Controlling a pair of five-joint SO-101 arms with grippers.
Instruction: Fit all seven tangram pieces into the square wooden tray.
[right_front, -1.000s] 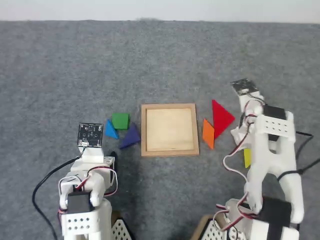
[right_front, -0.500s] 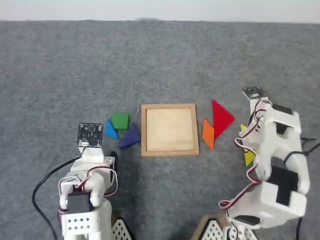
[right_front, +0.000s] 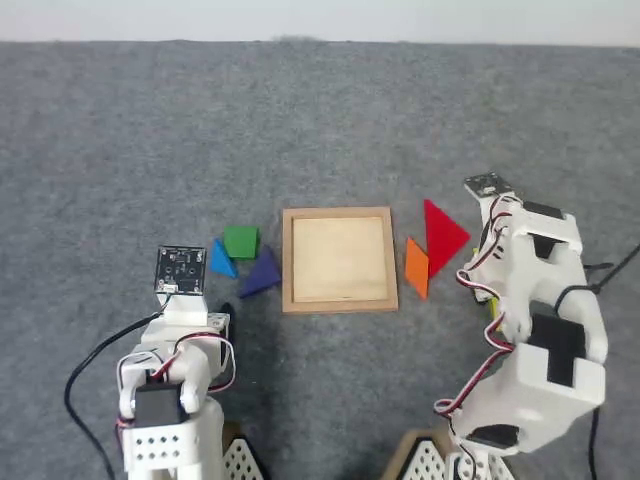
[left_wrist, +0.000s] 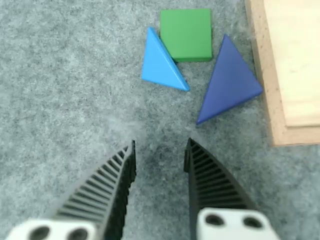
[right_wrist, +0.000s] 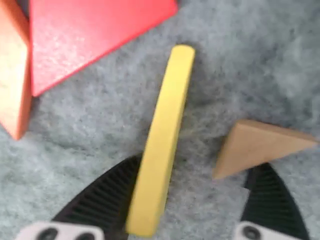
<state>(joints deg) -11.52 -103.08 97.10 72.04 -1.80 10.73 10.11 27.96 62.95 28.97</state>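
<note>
The square wooden tray (right_front: 338, 260) lies mid-table with nothing in it. To its left lie a green square (right_front: 240, 241), a light blue triangle (right_front: 221, 260) and a dark blue triangle (right_front: 262, 272). An orange piece (right_front: 417, 266) and a red triangle (right_front: 441, 235) lie to its right. My right gripper (right_wrist: 187, 195) is open and low over the carpet. Between its fingers a yellow piece (right_wrist: 162, 140) stands on edge against one finger, and a tan triangle (right_wrist: 260, 147) lies by the other. My left gripper (left_wrist: 159, 147) is open over bare carpet, short of the dark blue triangle (left_wrist: 229, 82).
Grey carpet covers the whole table. The right arm (right_front: 530, 262) stands over the yellow and tan pieces in the high view. The tray's edge (left_wrist: 260, 75) lies close beside the dark blue triangle. Open carpet stretches behind the tray.
The right arm swung right, then came back left over the yellow piece, which it now mostly covers in the high view. The left arm and the other pieces have not moved.
</note>
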